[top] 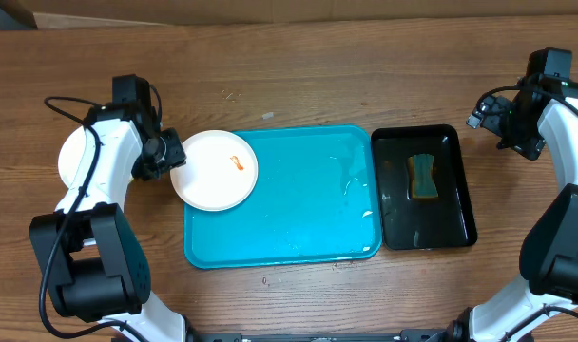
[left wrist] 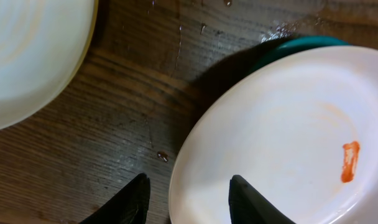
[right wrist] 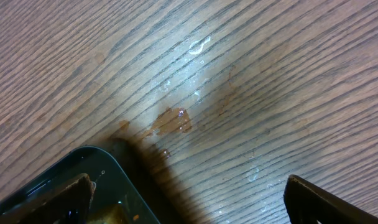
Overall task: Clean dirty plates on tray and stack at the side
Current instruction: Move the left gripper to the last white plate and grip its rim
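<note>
The overhead camera looks straight down on the brown wooden table from well above, with the large turquoise rectangular plastic tray near mid-frame. The left wrist camera faces down from close over the wood, just off the corner of that tray that sits upper left in the overhead view. Both views show the round white plate with an orange smear overhanging that corner. The right wrist camera hangs close above the wood, well to the right of the turquoise tray. It shares with the overhead view only a corner of the narrow black plastic tray.
</note>
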Robot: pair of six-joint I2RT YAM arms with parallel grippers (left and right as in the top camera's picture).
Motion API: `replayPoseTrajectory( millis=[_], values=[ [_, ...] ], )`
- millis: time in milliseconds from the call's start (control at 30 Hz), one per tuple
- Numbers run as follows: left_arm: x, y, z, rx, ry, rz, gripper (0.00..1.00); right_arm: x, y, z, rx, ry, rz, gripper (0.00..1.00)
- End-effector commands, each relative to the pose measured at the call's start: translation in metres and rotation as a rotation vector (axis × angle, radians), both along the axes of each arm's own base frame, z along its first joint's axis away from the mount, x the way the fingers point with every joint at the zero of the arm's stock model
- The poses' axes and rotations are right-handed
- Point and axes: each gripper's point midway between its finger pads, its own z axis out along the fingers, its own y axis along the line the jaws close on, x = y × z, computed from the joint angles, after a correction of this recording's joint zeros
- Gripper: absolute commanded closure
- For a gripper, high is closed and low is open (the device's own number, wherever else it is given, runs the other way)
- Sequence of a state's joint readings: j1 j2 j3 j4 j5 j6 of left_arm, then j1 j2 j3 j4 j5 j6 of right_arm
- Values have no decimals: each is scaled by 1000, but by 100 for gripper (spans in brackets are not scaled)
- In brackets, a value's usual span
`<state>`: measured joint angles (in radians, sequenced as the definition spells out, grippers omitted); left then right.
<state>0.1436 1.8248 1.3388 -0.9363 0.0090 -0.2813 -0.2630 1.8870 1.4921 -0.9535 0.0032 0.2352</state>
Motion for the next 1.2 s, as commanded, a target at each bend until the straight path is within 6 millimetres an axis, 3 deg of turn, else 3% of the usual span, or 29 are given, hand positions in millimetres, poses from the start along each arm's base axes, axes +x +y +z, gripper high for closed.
replayPoseTrajectory(
  millis=[0,300,400,500,600,733,933,1167],
  values=[
    [-8,2,-1,17,-1,6,58,5,-2,10,-3,-34,-6,0],
    [-19,0,-21,14,21,6,63,5,-2,10,-2,-34,-6,0],
    [-20,-2,-22,3,26,3,73,5,-2,10,-2,-34,-6,0],
    [-19,-12,-22,-48,17,-6,90,5,-2,10,-2,-34,-6,0],
    [-18,-23,-21,-103,14,-18,96,5,-2,10,-2,-34,-6,0],
    [-23,-39,-21,-127,35,-54,96,5,-2,10,-2,-34,-6,0],
    [-28,-74,-22,-127,60,-156,96,5,-2,10,-3,-34,-5,0],
    [-36,-150,-22,-119,54,-365,96,5,-2,10,-2,-34,-6,0]
  ],
)
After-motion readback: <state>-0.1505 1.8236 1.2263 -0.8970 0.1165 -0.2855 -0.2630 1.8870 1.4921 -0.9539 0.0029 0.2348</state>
